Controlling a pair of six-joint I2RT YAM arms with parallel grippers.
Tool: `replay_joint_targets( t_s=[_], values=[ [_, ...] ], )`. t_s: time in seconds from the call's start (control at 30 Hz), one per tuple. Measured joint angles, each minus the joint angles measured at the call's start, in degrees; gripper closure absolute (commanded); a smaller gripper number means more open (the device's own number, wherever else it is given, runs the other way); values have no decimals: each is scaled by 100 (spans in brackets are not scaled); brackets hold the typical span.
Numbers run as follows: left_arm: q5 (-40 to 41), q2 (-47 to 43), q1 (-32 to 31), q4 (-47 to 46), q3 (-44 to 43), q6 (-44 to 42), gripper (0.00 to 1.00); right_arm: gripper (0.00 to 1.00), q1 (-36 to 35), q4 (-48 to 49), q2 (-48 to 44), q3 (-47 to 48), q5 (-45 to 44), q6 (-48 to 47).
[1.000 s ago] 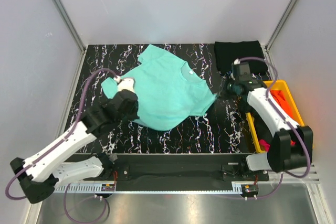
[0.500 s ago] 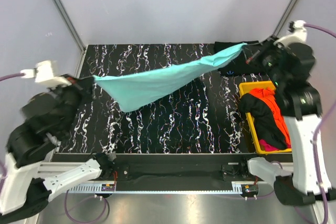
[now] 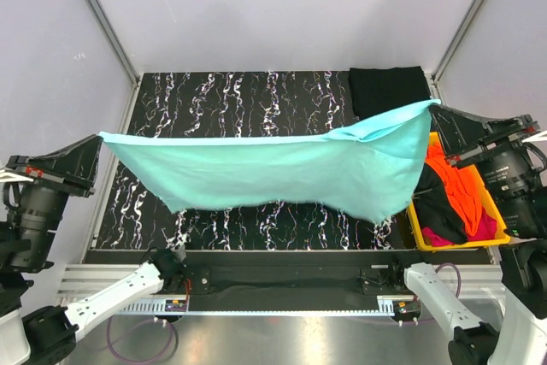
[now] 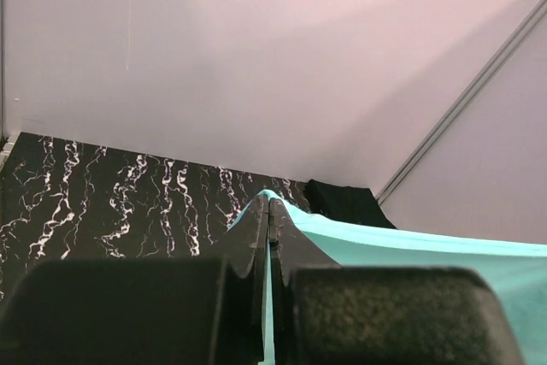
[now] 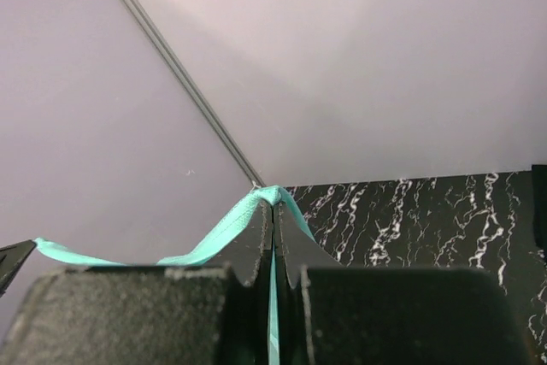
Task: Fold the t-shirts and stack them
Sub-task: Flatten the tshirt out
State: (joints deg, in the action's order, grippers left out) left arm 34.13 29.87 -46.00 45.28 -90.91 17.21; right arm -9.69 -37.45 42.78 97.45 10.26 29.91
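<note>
Teal shirt (image 3: 282, 173) hangs stretched, pinched in my left end effector (image 4: 269, 203) and right end effector (image 5: 273, 203); black shirt (image 3: 389, 88) looks folded, orange shirt (image 3: 454, 182) waits in the bin (image 3: 462, 244).

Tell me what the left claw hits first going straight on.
Beyond the teal t-shirt pinched in the left claw, the way looks free until the back wall, just left of the black t-shirt. Depth unclear.

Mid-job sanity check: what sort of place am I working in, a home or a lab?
Most likely a lab test cell: plain white panel walls on aluminium frame posts enclose a black marbled table, a metal mounting rail runs along its near edge, and a yellow bin holds loose shirts.
</note>
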Motion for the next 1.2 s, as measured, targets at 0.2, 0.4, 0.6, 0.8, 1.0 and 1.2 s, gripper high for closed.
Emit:
replay_joint_targets(
  t_s=[0.2,0.4,0.6,0.8,1.0,1.2],
  values=[
    [31,332,0,-68,44,-109,100,100,0,39,341,-59,149,90],
    [343,1399,-2,-192,-341,-365,100,100,0,37,1222,164,195,79],
    [289,1626,-2,-212,-573,-503,100,100,2,-22,1268,326,409,153],
    [-407,763,0,-275,-566,-516,100,100,2,-17,658,614,774,448],
    [-1019,-4,0,-396,-538,-343,100,100,0,-44,254,1211,1060,782],
    [-1517,46,0,-424,-664,-243,100,100,2,-162,258,1624,1178,1130]
  ],
)
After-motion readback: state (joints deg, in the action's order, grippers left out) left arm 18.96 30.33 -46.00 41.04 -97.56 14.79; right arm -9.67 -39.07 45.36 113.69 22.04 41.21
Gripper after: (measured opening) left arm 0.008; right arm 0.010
